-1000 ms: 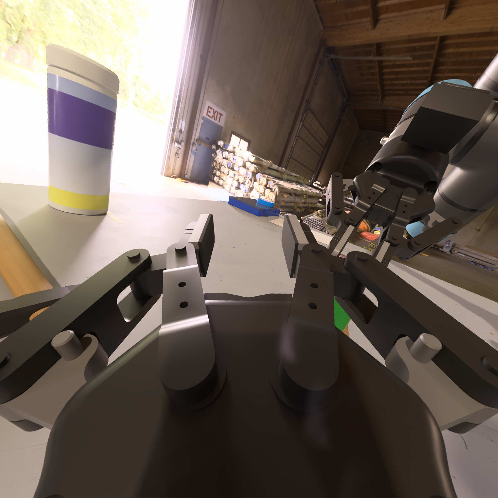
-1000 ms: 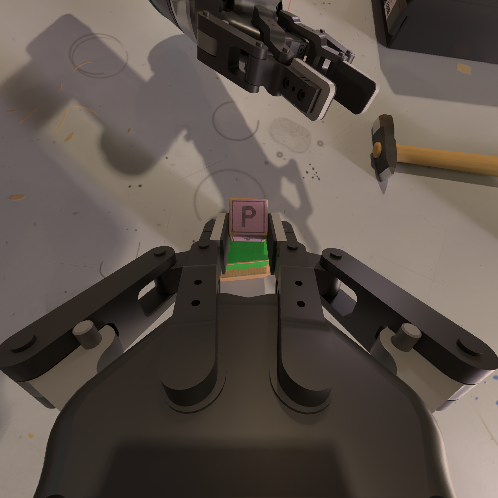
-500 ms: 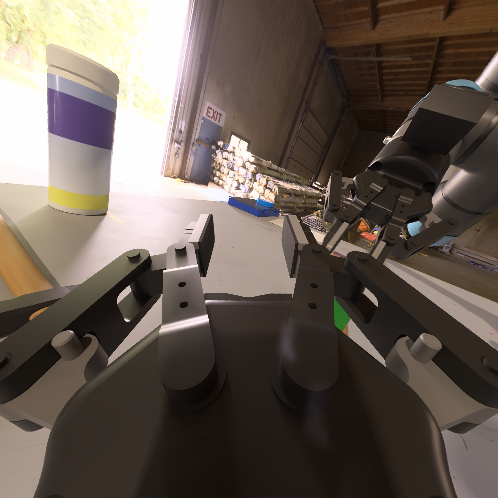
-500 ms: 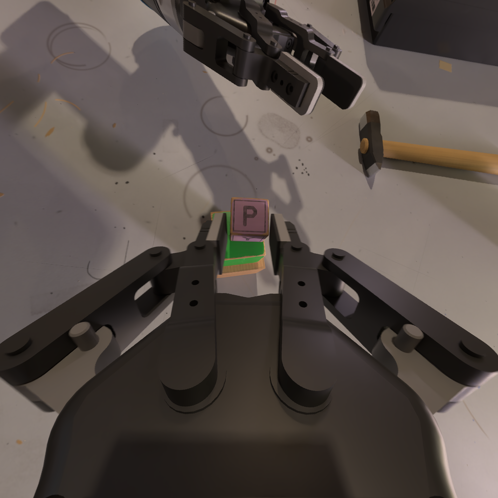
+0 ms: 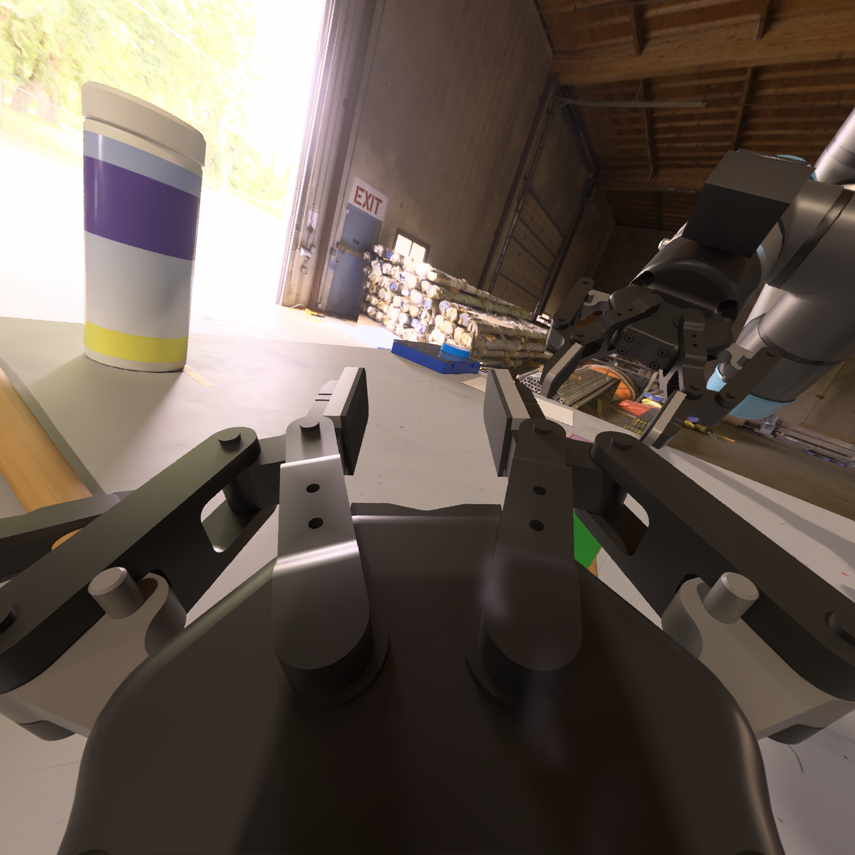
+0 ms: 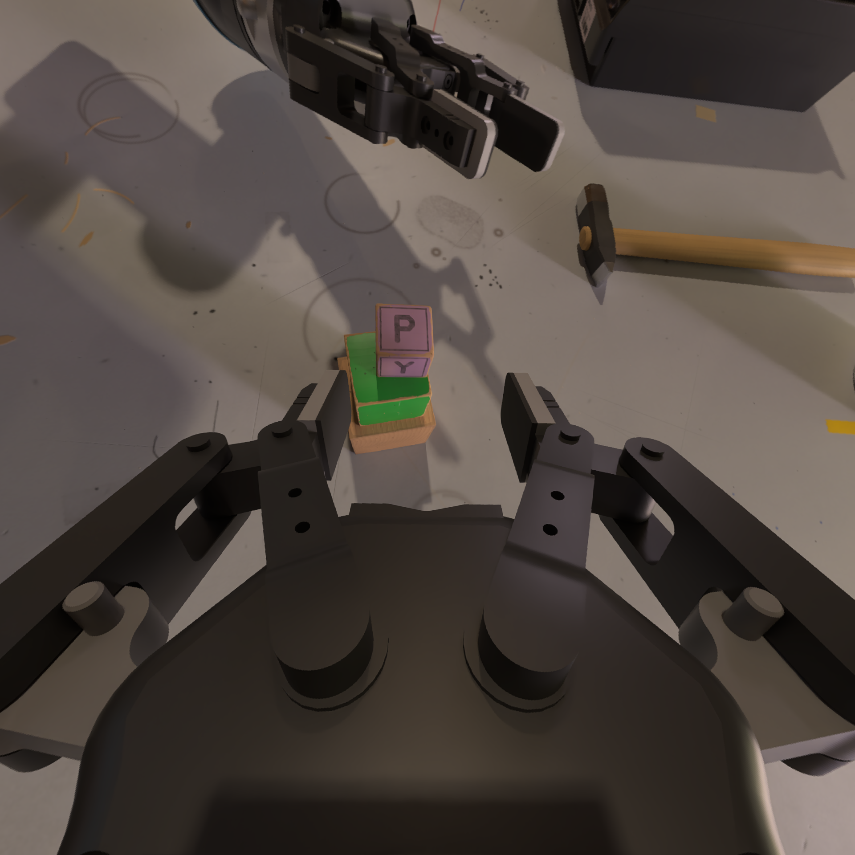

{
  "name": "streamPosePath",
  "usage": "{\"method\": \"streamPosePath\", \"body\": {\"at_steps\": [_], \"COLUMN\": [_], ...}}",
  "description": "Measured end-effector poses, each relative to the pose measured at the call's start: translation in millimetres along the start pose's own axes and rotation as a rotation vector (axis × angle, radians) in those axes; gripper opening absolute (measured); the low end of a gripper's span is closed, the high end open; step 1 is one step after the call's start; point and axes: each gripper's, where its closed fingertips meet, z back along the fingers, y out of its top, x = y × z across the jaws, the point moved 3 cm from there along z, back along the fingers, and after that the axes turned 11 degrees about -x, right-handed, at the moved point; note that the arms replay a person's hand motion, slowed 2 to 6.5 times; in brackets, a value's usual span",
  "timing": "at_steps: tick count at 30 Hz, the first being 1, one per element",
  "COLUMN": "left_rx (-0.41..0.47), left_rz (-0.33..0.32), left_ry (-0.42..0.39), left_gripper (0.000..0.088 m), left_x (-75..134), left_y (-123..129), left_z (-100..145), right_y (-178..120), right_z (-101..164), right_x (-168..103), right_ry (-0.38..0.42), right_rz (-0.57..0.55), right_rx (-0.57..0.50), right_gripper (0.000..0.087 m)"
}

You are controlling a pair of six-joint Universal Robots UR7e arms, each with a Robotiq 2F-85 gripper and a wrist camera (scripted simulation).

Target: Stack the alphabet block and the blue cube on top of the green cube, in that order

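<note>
The pink alphabet block [image 6: 405,340] stands on the green cube [image 6: 384,384], set toward its far right corner. The green cube has a wooden lower part [image 6: 393,432] and rests on the table. My right gripper [image 6: 428,407] is open and empty, above and just short of the stack, with a finger on each side and touching nothing. My left gripper [image 5: 423,416] is open and empty, and it also shows in the right wrist view [image 6: 504,139], hovering beyond the stack. A sliver of the green cube [image 5: 585,541] shows behind its right finger. No blue cube is in view.
A hammer [image 6: 597,231] with a wooden handle lies to the right of the stack. A black box [image 6: 717,46] stands at the far right. A tall white canister [image 5: 139,250] with purple and yellow bands stands to the left of my left gripper.
My right gripper has opened, let go of the alphabet block and pulled back from it. The block stays on the green cube. The left gripper has not moved.
</note>
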Motion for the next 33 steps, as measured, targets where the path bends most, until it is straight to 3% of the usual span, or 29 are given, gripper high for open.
{"method": "streamPosePath", "body": {"at_steps": [12,20,26,33], "left_rx": [0.004,0.007,0.004,-0.005], "left_rz": [-0.005,-0.001,0.001,0.008], "left_ry": [0.002,0.002,0.002,0.001], "left_gripper": [0.0456,0.0456,0.0456,0.0456], "left_x": [0.2,-0.1,-0.3,-1.4], "left_y": [0.5,0.7,0.5,-0.2], "left_z": [0.3,0.6,0.0,-1.1], "right_y": [-36.1,-81.8,-124.4,-162.3], "right_z": [43.2,69.7,76.5,69.1], "right_x": [14.1,26.5,26.4,14.4], "right_ry": [-0.085,-0.206,-0.261,-0.276], "right_rz": [-0.176,-0.42,-0.611,-0.756], "right_rx": [0.084,0.124,0.083,-0.005], "right_gripper": [0.0613,0.0483,0.0418,0.0406]}}
